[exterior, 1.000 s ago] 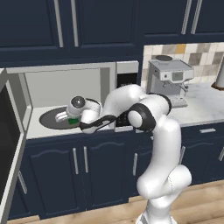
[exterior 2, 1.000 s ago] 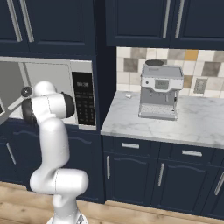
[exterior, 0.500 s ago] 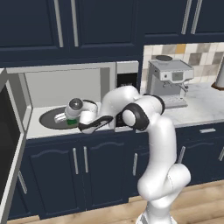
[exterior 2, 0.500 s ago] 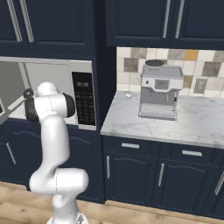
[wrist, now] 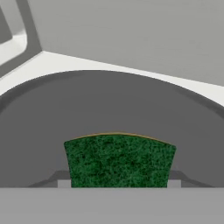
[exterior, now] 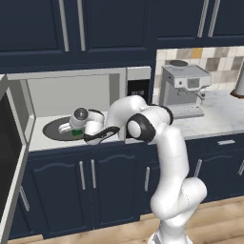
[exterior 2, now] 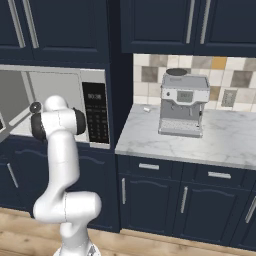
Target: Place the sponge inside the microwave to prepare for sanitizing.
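One sponge (wrist: 118,159) (green side showing) sits pinched in the hand (exterior: 76,132) over the microwave's (exterior: 71,95) one turntable (wrist: 109,105), at 6 o'clock.

Arm rises from base at lower right of left base view, upper link vertical, bends at dark elbow joint approx. mid-frame, then forearm runs left & slightly down into the microwave (exterior: 71,90) opening. Wrist roughly level, hand pointing forward & down at a slant. Gripper (exterior: 76,134) low over the turntable (exterior: 55,131), w/ jaws part-way apart & closed on the sponge (wrist: 119,159); in hand view the two finger tips sit tight against its left & right sides. In right base view, shoulder & elbow show at left, forearm heading away to the left.
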Available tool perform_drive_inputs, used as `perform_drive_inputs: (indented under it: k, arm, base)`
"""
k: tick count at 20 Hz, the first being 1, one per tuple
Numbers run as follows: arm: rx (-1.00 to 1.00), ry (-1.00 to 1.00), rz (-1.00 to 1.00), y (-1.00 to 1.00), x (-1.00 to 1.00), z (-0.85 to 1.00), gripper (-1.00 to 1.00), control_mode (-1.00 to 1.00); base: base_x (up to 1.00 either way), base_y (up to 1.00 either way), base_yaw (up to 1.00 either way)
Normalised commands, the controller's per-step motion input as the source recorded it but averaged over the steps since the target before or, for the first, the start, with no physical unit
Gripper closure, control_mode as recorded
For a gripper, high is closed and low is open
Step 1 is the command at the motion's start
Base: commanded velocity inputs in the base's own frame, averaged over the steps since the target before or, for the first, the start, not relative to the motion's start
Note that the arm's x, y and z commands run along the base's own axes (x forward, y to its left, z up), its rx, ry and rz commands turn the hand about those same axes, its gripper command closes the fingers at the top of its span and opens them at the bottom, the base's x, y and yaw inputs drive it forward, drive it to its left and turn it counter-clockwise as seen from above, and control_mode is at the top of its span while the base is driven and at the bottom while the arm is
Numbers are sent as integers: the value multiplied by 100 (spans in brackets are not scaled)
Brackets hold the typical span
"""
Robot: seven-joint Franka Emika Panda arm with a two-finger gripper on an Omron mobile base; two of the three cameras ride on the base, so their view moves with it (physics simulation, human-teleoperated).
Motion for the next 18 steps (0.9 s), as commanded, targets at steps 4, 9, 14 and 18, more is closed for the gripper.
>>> perform_drive_inputs:
  k: [4,9,14,18]
  arm:
    - [0,0,-1,5,26,-12,100,-100]
    - [0,0,-1,6,29,-14,100,-100]
    - [0,0,-1,3,19,-18,100,-100]
    - [0,0,0,0,8,-19,-100,-100]
  base:
    - [0,0,0]
    - [0,0,0]
    - [0,0,0]
    - [0,0,0]
